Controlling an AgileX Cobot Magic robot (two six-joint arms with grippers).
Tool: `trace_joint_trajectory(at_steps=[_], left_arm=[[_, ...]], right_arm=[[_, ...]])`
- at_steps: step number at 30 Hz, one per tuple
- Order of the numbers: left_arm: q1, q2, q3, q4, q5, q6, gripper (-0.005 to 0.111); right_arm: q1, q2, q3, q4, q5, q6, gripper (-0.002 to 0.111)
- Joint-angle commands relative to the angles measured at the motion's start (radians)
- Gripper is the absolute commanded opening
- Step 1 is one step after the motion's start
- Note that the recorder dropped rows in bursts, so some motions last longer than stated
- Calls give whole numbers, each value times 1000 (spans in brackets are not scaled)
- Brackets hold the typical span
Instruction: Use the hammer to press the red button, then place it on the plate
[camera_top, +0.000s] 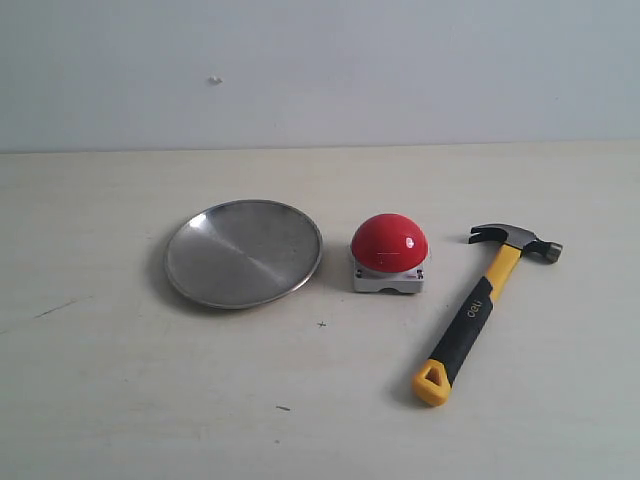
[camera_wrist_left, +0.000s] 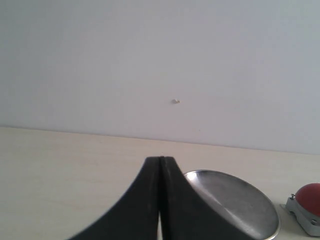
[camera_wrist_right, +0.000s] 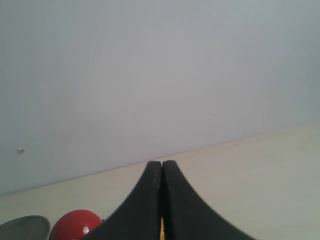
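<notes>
Both the left claw (camera_wrist_left: 160, 161) and right claw (camera_wrist_right: 162, 164) fully closed; yellow-and-black hammer (camera_top: 478, 310), dark steel head, white lettering.

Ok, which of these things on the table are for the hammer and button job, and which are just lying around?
For the job: hammer, red button, plate.
Lying about: no other objects, only dark marks on the table and a speck on the wall.

My left wrist view cuts off the shiny red dome button (camera_wrist_left: 309, 196), and my black left gripper (camera_wrist_left: 160, 161) hides part of the round silver metal plate (camera_wrist_left: 235, 200).
</notes>
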Motion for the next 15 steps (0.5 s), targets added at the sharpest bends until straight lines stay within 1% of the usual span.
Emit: trace_joint_trajectory(at_steps=[1, 9, 12, 15], left_arm=[[0, -5, 2, -7, 0, 3, 0], [0, -5, 2, -7, 0, 3, 0], [0, -5, 2, -7, 0, 3, 0], [0, -5, 2, -7, 0, 3, 0]], right_arm=[[-4, 20, 5, 1, -2, -5, 0], [-4, 22, 5, -10, -6, -8, 0], [-4, 54, 5, -10, -35, -10, 0], [-4, 94, 5, -8, -125, -2, 0]])
